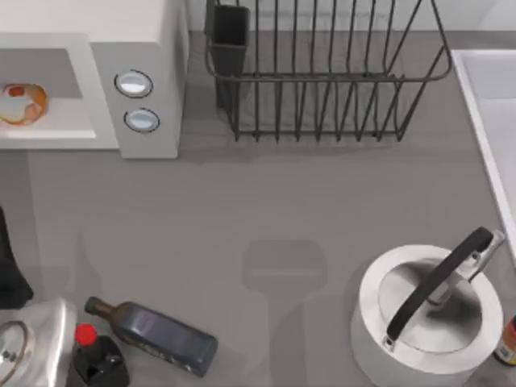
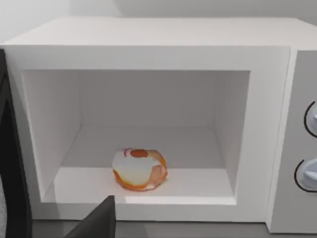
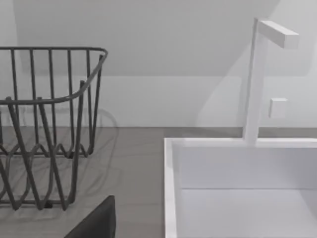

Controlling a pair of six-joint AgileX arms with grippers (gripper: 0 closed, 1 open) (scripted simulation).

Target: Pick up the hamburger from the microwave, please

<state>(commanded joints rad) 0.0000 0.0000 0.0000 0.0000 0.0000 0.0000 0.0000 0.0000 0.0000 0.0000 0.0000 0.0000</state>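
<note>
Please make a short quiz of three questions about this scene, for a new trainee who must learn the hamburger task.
1. True or false: the hamburger lies inside the open microwave.
2. In the top view, what lies on its side on the table near the bottom left? A) a kettle B) a dark bottle C) a dish rack
3. Fill in: the microwave's side panel has ___ round knobs.

Key:
1. True; it sits on the cavity floor, near the front edge.
2. B, the dark bottle. The kettle stands at the lower right, the dish rack at the back.
3. Two knobs.
</note>
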